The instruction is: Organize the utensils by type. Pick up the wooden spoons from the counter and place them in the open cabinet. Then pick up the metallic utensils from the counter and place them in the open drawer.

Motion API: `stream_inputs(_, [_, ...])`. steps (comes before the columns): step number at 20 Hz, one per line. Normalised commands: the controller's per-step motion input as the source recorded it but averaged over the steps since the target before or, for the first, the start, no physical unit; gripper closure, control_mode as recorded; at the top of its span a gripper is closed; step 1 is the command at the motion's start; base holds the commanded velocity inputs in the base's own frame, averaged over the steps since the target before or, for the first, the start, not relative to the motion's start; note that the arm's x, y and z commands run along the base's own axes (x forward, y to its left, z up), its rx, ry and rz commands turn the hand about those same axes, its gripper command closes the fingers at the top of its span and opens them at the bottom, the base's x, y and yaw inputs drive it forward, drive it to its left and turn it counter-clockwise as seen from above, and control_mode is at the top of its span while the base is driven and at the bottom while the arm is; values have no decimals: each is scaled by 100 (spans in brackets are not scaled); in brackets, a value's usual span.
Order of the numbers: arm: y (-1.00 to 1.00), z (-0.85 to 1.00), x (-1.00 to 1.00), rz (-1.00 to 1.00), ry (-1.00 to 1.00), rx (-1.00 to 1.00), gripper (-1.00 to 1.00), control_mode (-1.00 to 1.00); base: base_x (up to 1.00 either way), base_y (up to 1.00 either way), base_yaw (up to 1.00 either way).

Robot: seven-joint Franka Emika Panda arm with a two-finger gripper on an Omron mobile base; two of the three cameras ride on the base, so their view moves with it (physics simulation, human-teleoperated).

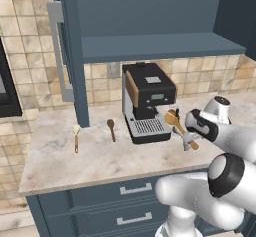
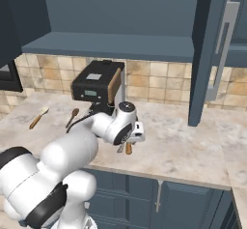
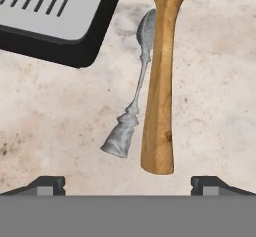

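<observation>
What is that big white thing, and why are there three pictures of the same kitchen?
The white thing is a robot arm. Two cameras ride behind it, one to its left and one to its right, so you see the same counter from two sides. The third camera sits on its hand and looks straight down past its fingers.

On the counter stands a black coffee machine. Right under the hand lie a big orange-tan wooden spoon and a thin silver metal spoon, side by side. Further along lie a small cream-bowled spoon and a short dark brown spoon. Above is an open blue-grey cabinet.

The fingers are wide open, holding nothing yet.
</observation>
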Motion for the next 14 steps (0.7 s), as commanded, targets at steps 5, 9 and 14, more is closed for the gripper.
stream_inputs(5, [-4,-24,23,0,0,0,-100,-100,0,0,0])
stream_inputs(9, [-6,-18,22,0,0,2,-100,-100,0,0,0])
stream_inputs(14, [-6,-17,22,0,0,1,-100,-100,0,0,0])
